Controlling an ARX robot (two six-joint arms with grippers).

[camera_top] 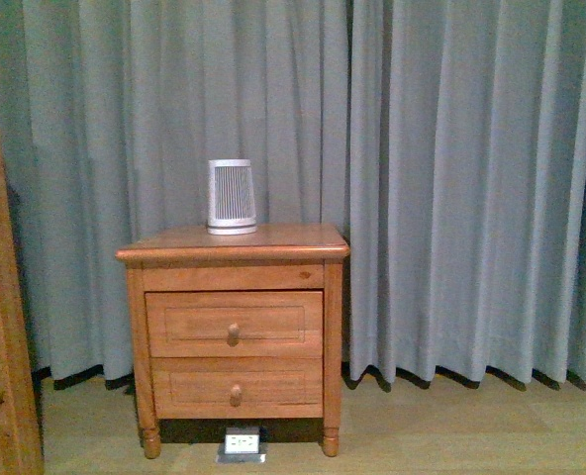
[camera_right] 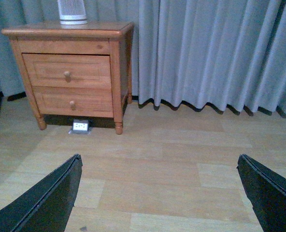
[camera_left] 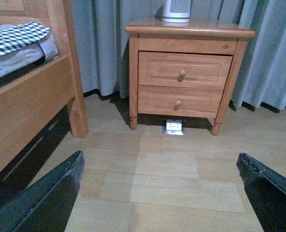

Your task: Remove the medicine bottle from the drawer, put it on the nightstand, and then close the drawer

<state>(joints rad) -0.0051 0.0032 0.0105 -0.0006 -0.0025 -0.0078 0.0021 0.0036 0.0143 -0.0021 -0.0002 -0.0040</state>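
At twelve o'clock from us stands the nightstand (camera_top: 293, 238), its upper drawer (camera_top: 234, 324) shut, a ribbed white device (camera_top: 232, 196) on top; our left gripper (camera_left: 158, 157) and right gripper (camera_right: 158, 157) both hang spread apart.

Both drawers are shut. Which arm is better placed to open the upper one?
Probably left. The nightstand stands left of centre in the front view, and the left gripper points nearly at the knob of the upper drawer; the right gripper sees it off to one side. Both are open.
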